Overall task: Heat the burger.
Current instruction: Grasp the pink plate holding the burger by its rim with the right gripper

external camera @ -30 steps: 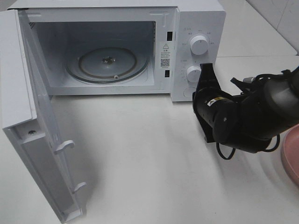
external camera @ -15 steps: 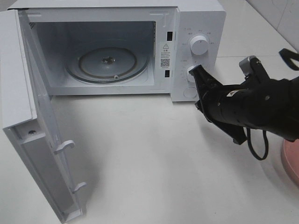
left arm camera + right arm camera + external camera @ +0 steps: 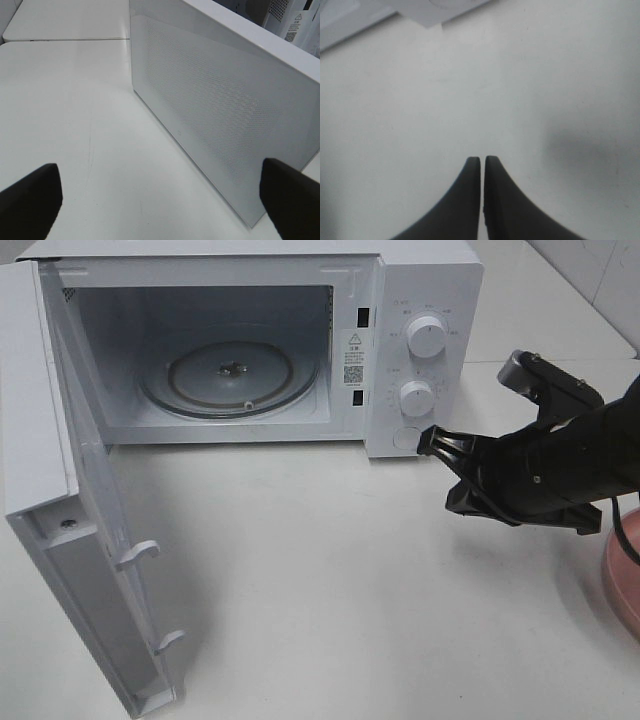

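Zero sightings of burger in all three views; location: cannot tell.

Nearest related item: pink plate (image 3: 622, 575), cut off at right edge of exterior view, sitting on white table (image 3: 320, 590), partly hidden behind right arm. Contents not visible.

Right gripper (image 3: 428, 438): closed, fingers pressed together with only a hairline gap, nothing held. Confirmed in wrist view (image 3: 483, 162), bare tabletop beneath. Tip pointing at microwave (image 3: 430, 300) control panel, just beside round button (image 3: 405, 438) at bottom of panel; contact or not: cannot tell. Positioned below lower knob (image 3: 416, 398), well below upper knob (image 3: 427, 337).

Microwave at back of table, door (image 3: 40, 440) swung fully open toward left side, standing roughly square to front face. Cavity lit and exposed, glass turntable (image 3: 230, 375) seated flat on floor of cavity, nothing on it.

Left gripper (image 3: 160, 200): seen in wrist view only, out of exterior view. Wide open, fingers (image 3: 30, 200) at far edges of picture, nothing between them. Hanging over table, facing perforated outer face of open door (image 3: 215, 110), apart from it.
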Controlling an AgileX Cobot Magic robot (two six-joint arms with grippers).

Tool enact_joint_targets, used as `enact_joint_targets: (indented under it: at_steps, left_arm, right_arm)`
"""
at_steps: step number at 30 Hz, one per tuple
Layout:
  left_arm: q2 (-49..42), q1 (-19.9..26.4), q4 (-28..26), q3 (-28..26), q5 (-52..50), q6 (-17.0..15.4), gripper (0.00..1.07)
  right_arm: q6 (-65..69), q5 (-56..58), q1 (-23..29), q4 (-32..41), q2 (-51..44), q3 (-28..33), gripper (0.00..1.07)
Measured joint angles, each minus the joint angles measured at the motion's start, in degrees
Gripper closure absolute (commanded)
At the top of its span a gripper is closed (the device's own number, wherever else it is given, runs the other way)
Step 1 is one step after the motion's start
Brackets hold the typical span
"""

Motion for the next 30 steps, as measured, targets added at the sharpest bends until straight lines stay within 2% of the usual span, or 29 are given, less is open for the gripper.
enact_joint_targets:
  at_steps: [3,5,6,9,11,13,14,17,19,20,21,22,23,24,25,26,27,28,30]
  left_arm:
    - [0.0,0.0,0.0,0.0,0.0,0.0,0.07]
    - [0.0,0.0,0.0,0.0,0.0,0.0,0.07]
    - [0.0,0.0,0.0,0.0,0.0,0.0,0.07]
    - [0.0,0.0,0.0,0.0,0.0,0.0,0.07]
    - [0.0,0.0,0.0,0.0,0.0,0.0,0.07]
    - [0.0,0.0,0.0,0.0,0.0,0.0,0.07]
    - [0.0,0.0,0.0,0.0,0.0,0.0,0.07]
    - [0.0,0.0,0.0,0.0,0.0,0.0,0.07]
    - [0.0,0.0,0.0,0.0,0.0,0.0,0.07]
    - [0.0,0.0,0.0,0.0,0.0,0.0,0.07]
    - [0.0,0.0,0.0,0.0,0.0,0.0,0.07]
    - [0.0,0.0,0.0,0.0,0.0,0.0,0.07]
    - [0.0,0.0,0.0,0.0,0.0,0.0,0.07]
    - [0.0,0.0,0.0,0.0,0.0,0.0,0.07]
    - [0.0,0.0,0.0,0.0,0.0,0.0,0.07]
    - [0.0,0.0,0.0,0.0,0.0,0.0,0.07]
    - [0.0,0.0,0.0,0.0,0.0,0.0,0.07]
    - [0.0,0.0,0.0,0.0,0.0,0.0,0.07]
    - [0.0,0.0,0.0,0.0,0.0,0.0,0.07]
  right_arm:
    - [-5.6,11.5,-4.6,-5.7,-2.8,-0.1,1.02]
    - [-5.9,13.2,-5.6,-7.6,-3.3,-0.3,1.02]
    - [-6.1,17.9,-7.3,-12.0,-4.5,-1.0,1.01]
    - [-6.1,19.7,-7.9,-13.9,-5.0,-1.4,1.01]
    - [-5.9,28.4,-10.2,-23.2,-7.5,-3.6,1.00]
    - [-5.6,30.4,-10.5,-25.6,-8.0,-4.0,0.99]
    - [-4.4,33.7,-10.7,-30.5,-9.1,-5.0,0.96]
    - [-3.9,35.2,-10.7,-32.3,-9.3,-5.4,0.94]
    - [-1.7,38.3,-10.7,-38.2,-10.2,-6.1,0.82]
    - [-1.7,38.3,-10.7,-38.2,-10.2,-6.1,0.82]
    - [0.3,39.7,-10.7,-41.7,-10.5,-6.1,0.69]
    - [0.8,40.2,-10.7,-43.2,-10.5,-6.1,0.60]
    - [0.8,40.2,-10.7,-43.2,-10.5,-6.1,0.60]
    - [2.2,40.6,-11.4,-45.6,-10.6,-6.1,0.44]
    - [3.2,40.6,-12.0,-47.4,-10.6,-6.1,0.35]
    - [3.2,40.6,-12.0,-47.4,-10.6,-6.1,0.35]
    - [3.4,40.5,-12.3,-48.4,-10.6,-6.1,0.20]
    - [3.5,40.4,-12.6,-49.9,-10.6,-6.1,0.12]
    - [3.6,40.4,-12.6,-50.5,-10.6,-6.1,0.10]
